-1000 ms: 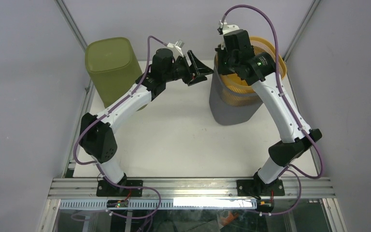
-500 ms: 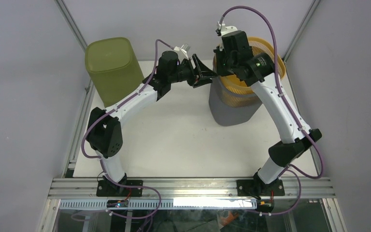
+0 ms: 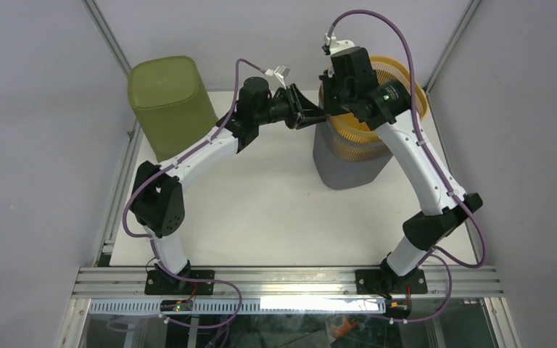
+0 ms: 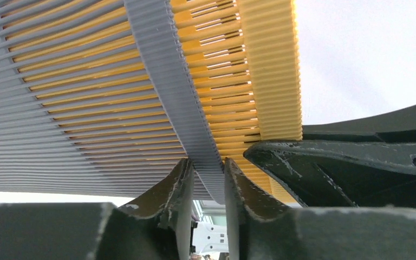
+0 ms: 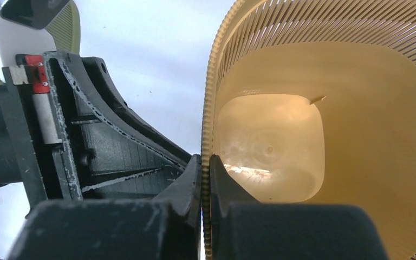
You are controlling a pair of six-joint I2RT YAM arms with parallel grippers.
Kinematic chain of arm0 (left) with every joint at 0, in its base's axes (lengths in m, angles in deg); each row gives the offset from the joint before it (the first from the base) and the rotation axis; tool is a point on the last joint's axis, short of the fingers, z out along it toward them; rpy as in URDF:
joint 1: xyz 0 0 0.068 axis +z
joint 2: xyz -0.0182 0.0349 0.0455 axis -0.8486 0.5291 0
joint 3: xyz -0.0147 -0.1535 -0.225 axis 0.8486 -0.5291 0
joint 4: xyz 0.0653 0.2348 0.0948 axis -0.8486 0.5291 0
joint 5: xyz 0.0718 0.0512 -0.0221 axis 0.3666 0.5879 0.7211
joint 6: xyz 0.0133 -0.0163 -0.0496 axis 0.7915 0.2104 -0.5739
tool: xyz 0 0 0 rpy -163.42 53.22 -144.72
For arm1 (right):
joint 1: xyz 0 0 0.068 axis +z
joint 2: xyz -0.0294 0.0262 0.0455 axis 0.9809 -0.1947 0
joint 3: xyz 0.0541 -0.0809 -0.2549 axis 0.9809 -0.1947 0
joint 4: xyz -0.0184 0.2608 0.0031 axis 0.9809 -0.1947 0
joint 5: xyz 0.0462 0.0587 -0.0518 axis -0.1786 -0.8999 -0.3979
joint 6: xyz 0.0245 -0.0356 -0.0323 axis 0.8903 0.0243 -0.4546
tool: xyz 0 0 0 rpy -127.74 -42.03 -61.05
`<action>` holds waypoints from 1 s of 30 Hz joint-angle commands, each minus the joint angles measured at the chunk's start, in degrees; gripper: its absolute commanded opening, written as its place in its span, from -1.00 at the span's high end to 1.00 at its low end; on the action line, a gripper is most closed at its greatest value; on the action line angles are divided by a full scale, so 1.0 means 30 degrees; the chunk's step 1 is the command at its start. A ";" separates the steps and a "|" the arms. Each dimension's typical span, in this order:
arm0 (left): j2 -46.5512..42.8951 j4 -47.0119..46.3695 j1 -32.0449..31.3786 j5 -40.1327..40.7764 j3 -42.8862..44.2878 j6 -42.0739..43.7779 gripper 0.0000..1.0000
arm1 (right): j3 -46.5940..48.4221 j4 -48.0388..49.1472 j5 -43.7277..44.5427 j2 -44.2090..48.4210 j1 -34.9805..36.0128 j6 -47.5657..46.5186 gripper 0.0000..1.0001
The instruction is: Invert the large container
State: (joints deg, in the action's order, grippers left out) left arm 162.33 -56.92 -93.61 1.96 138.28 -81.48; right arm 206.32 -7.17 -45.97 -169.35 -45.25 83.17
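Note:
A grey slatted basket [image 3: 344, 170] stands upright at the back right with a yellow slatted basket [image 3: 406, 80] nested inside it. My left gripper [image 3: 318, 114] is at their left rim. In the left wrist view it [image 4: 208, 173] is shut on the grey rim band [image 4: 162, 70], with the yellow slats [image 4: 271, 70] just behind. My right gripper [image 3: 331, 98] comes from above at the same spot. In the right wrist view it [image 5: 206, 168] is shut on the yellow basket's rim [image 5: 212, 108], one finger inside and one outside.
An olive green container [image 3: 167, 101] stands upside down at the back left corner, against the left frame post. The two grippers are nearly touching at the baskets' left rim. White table [image 3: 261, 210] lies in front of the baskets.
My left gripper has moved slightly right and closed its open fingers on the grey rim. The right arm has barely moved.

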 commanded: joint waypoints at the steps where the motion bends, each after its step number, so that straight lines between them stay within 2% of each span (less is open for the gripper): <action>1: 0.0185 -0.0560 -0.0308 -0.0486 0.0026 0.0102 0.66 | 0.1870 0.2088 -0.0913 0.1507 0.0461 0.1620 1.00; 4: 0.0303 -0.0159 -0.0305 -0.0456 0.0031 0.0030 0.73 | 0.3048 0.2353 -0.1286 0.1630 0.0686 0.1713 1.00; 13: 0.0333 0.1316 -0.0308 0.0336 0.0467 0.0006 0.75 | 0.8246 0.2198 -0.1162 0.0347 0.1899 0.0837 1.00; 18: 0.0290 0.1535 -0.0308 0.0543 0.0248 0.0049 0.74 | 0.7572 0.2933 -0.1170 0.0655 0.2127 0.0522 1.00; 25: -0.0451 0.2184 -0.0097 0.1093 0.0447 0.1115 0.55 | 0.5424 0.3125 0.0345 0.0973 0.2148 0.0137 1.00; 30: -0.0671 0.2304 0.0098 0.1083 0.0397 0.1211 0.47 | 0.6131 0.3069 0.0867 0.1019 0.2128 -0.0303 1.00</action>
State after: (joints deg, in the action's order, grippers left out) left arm 163.09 -47.34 -92.82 5.50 138.39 -78.60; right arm 220.75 -11.52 -40.55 -169.88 -40.71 81.16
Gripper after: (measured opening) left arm 0.254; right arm 0.034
